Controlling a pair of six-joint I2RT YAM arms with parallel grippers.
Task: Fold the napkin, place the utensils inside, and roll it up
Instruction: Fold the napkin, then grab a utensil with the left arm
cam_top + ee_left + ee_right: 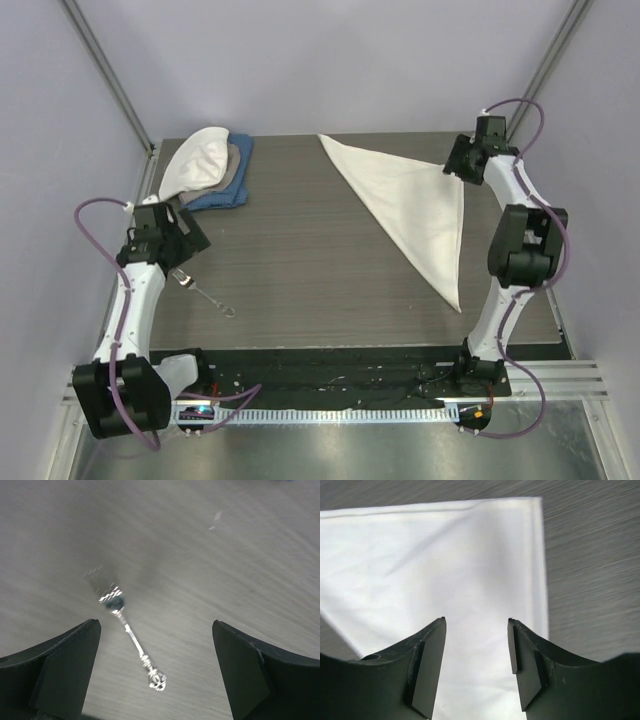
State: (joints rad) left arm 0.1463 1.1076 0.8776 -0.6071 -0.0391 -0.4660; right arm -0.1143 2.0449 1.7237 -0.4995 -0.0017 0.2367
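The cream napkin (415, 205) lies flat on the right half of the table, folded into a triangle with one point toward the near edge. My right gripper (455, 166) hovers over its far right corner. In the right wrist view this gripper (476, 620) is open, with only the flat napkin (445, 565) below the gap. The silver fork (205, 293) lies on the bare table at the left, ring end toward the middle. My left gripper (183, 245) is above the fork's head. In the left wrist view it (154, 625) stands wide open with the fork (132, 640) lying between the fingers, untouched.
A stack of white, tan and blue cloths (212, 170) sits at the far left corner of the dark wood table (300, 250). Grey walls and slanted metal posts (110, 75) close in the sides. The arm bases stand along the near edge.
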